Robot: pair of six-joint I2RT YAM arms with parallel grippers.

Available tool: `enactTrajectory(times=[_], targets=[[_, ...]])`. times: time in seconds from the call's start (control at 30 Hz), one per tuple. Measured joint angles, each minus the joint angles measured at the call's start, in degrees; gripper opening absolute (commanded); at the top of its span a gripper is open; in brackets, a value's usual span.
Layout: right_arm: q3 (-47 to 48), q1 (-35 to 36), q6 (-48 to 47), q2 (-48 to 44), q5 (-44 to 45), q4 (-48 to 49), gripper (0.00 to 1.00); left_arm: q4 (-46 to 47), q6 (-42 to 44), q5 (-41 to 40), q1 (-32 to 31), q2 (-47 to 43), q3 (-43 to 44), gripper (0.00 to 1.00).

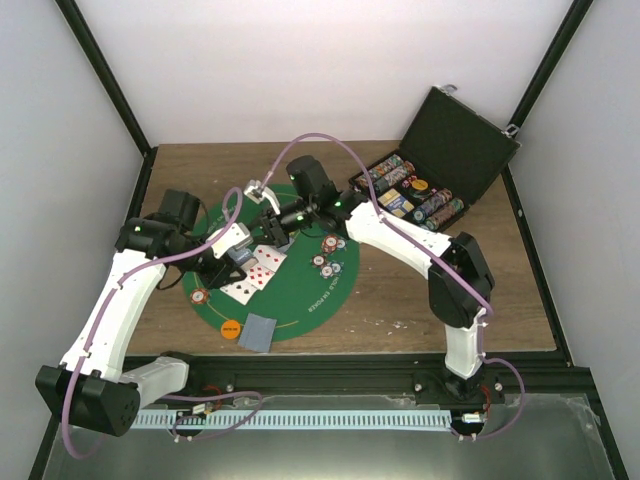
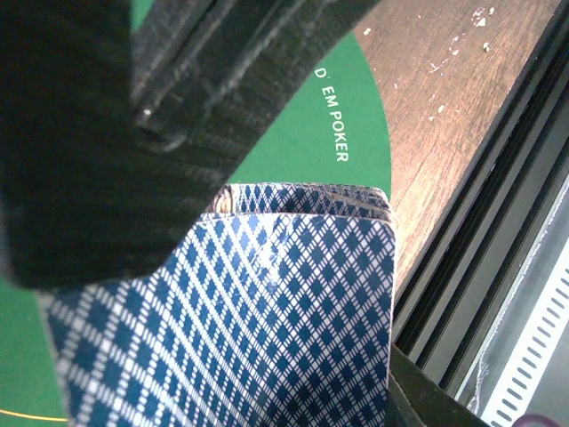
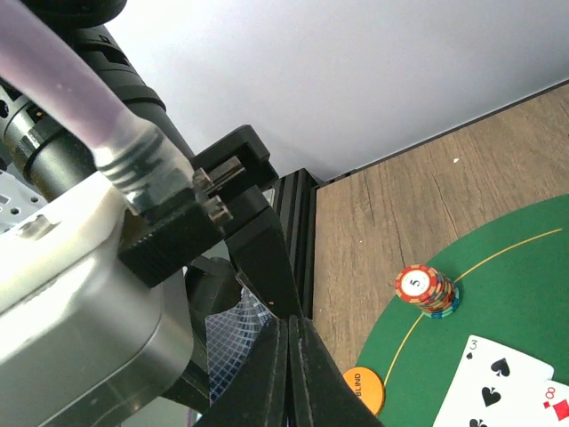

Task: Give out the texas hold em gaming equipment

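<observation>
My left gripper [image 1: 230,252] is shut on a deck of blue-backed playing cards [image 2: 267,338], held over the left part of the green mat [image 1: 330,295]. My right gripper [image 3: 291,374] has its jaws pressed together at the deck's top edge, apparently pinching the top card. Its black fingers [image 2: 178,89] cover the deck's upper left corner. Face-up cards [image 1: 256,270] lie on the mat by the grippers. Two face-down cards [image 1: 258,332] lie at the near edge beside an orange disc [image 1: 231,328]. A chip stack [image 3: 425,289] stands at the mat's left rim, and small chip stacks [image 1: 325,255] stand right of centre.
The open black case [image 1: 440,160] with rows of chips stands at the back right on the wooden table [image 1: 430,300]. A black rail [image 2: 480,267] runs along the table's near edge. The two grippers meet over the mat's far left part.
</observation>
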Motion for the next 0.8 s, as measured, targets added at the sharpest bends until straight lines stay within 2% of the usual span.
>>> enactTrajectory(times=[0.17,0.23,0.33,0.7,0.8], targets=[[0.0,-0.1,-0.6,-0.3,-0.6,-0.5,0.02,0.0,0.0,0.0,0.0,0.0,0.0,0.32],[-0.3,-0.3,-0.9,-0.5,-1.0,-0.6,0.17,0.2,0.0,0.1,0.0,0.0,0.0,0.32],[-1.0,-1.0,-1.1,-1.0,-1.9,-0.8,0.25,0.1,0.0,0.1,-0.1,-0.2,-0.1,0.32],[-1.4,-0.5,-0.8,-0.2,-4.7,1.4,0.26,-0.2,0.0,0.1,-0.1,-0.3,-0.1,0.32],[-1.4,0.2,-0.8,0.7,-4.9,1.8,0.19,-0.2,0.0,0.1,-0.1,-0.3,-0.1,0.33]])
